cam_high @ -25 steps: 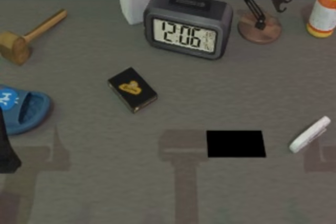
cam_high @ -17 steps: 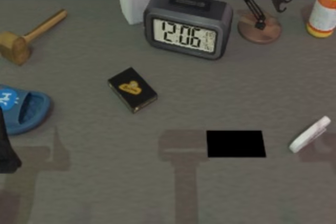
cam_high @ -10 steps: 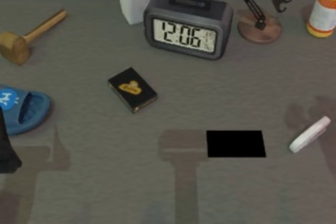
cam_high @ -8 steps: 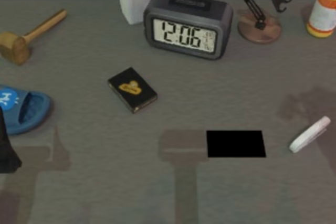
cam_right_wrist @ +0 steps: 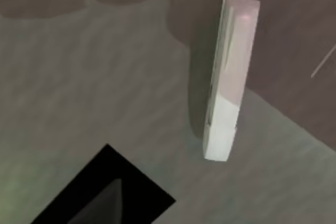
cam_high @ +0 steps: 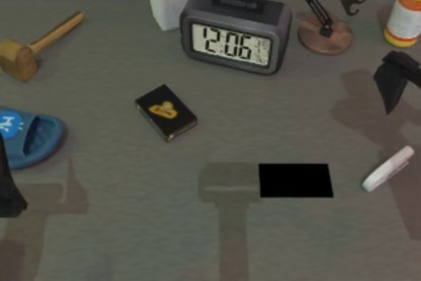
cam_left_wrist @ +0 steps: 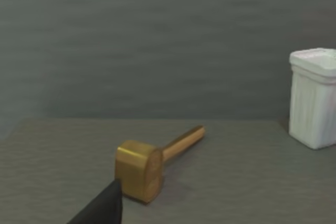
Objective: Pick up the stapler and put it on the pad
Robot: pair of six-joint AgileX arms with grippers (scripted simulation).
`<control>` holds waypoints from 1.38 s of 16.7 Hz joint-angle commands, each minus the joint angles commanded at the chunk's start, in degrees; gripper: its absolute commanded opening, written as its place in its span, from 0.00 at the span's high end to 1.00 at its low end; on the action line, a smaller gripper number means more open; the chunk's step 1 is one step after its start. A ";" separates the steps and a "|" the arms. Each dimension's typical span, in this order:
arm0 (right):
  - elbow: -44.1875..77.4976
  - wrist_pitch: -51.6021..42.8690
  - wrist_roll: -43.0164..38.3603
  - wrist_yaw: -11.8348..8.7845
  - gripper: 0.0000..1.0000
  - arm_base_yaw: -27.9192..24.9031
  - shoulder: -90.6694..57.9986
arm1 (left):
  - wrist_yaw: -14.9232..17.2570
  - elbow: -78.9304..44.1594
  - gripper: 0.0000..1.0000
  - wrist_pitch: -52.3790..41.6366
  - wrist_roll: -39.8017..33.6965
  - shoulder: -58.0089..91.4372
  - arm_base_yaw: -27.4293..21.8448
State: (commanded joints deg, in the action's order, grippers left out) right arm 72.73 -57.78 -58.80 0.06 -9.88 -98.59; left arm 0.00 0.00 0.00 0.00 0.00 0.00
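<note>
Now the right gripper (cam_high: 396, 83) shows at the table's (cam_high: 276, 241) right edge, where half a second ago only its shadow fell; it hangs above the surface, between the yellow-and-white bottle (cam_high: 406, 11) at the far right corner and the stapler (cam_high: 388, 168) lying nearer the front. Whether its fingers are parted or closed I cannot tell from any view, and it carries nothing that I can see. The stapler lies untouched on its side at the right edge, angled with one end toward the far right corner, just beside the pad (cam_high: 295, 180) but apart from it; the right wrist view looks down on the stapler (cam_right_wrist: 228, 77) with a corner of the pad (cam_right_wrist: 100, 192) close by. By my reading, the arm is in its approach: reach begun, grasp not yet made, and the stapler's long narrow body suggests closing across its width. The left gripper (cam_high: 6, 192) sits parked at the table's left edge beside the blue slipper (cam_high: 29, 135), its wrist view facing the wooden mallet (cam_left_wrist: 149, 163); its fingers' state is likewise unclear.
</note>
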 joint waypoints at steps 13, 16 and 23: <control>4.01 -0.36 -5.01 -0.11 0.00 -0.75 -10.01 | 0.00 0.00 0.00 0.00 0.00 0.00 0.00; -0.30 7.85 -5.19 -0.09 0.00 -0.87 -13.35 | 0.00 0.00 0.00 0.00 0.00 0.00 0.00; -5.32 16.54 -5.47 -0.06 0.00 -1.04 -17.38 | 0.00 0.00 0.00 0.00 0.00 0.00 0.00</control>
State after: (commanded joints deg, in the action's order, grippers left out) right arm 67.41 -41.24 -64.27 0.00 -10.93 -115.97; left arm 0.00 0.00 0.00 0.00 0.00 0.00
